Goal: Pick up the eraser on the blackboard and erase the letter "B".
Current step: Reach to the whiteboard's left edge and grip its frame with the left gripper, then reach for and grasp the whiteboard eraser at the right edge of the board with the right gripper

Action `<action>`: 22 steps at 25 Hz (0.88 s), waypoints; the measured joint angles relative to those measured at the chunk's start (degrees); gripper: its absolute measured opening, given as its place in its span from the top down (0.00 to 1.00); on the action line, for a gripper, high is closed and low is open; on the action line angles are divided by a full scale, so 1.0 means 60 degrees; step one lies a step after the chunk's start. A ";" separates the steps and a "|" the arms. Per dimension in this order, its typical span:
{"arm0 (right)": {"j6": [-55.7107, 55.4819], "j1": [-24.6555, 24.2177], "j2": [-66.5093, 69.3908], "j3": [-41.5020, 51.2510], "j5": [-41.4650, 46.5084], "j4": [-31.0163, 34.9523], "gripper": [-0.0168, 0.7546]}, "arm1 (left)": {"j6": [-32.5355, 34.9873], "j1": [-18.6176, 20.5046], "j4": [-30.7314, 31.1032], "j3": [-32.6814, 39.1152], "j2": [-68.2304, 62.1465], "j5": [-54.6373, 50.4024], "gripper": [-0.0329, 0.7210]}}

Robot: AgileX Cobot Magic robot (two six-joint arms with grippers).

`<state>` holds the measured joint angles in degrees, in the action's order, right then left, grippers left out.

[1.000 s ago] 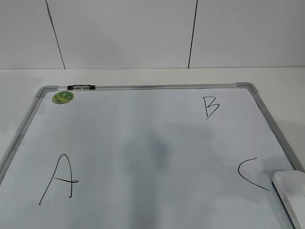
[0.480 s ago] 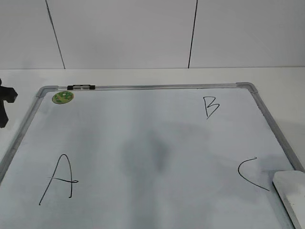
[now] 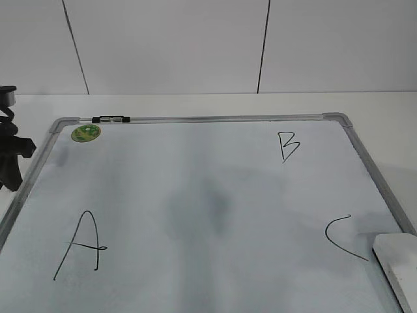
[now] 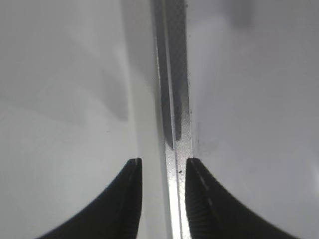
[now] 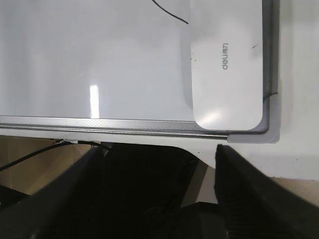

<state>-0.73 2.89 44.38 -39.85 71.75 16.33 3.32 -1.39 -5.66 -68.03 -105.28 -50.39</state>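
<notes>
Black left gripper (image 4: 162, 199) parted, straddling blackboard (image 4: 172, 99) frame

Glossy blackboard (image 3: 195, 195), grey metal frame; smooth white plastic eraser (image 5: 227, 59).

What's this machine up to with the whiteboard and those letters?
Nothing is being handled yet. The eraser lies untouched at the near right corner of the blackboard, and the letter "B" is fully there, along with an A and a C. The left gripper hangs with its jaws a little apart over the board's left frame edge. The right gripper is open, holding nothing, just off the board's near edge close to the eraser.
</notes>
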 joint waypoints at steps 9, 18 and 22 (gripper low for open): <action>0.0000 0.0000 0.0000 0.0000 -0.0016 0.0000 0.29 | 0.0067 0.0000 -0.0019 0.0000 -0.0549 0.0022 0.66; 0.0000 0.0000 0.0000 0.0000 -0.0016 0.0000 0.29 | 0.0133 0.0000 -0.0037 -0.0057 -0.0764 0.0101 0.66; 0.0000 0.0000 0.0000 0.0000 -0.0016 0.0000 0.29 | 0.0150 0.0000 -0.0037 -0.0119 -0.0820 0.0045 0.68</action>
<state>-0.73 2.89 44.38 -39.85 71.65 16.33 4.22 -1.39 -5.88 -68.74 -110.20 -50.12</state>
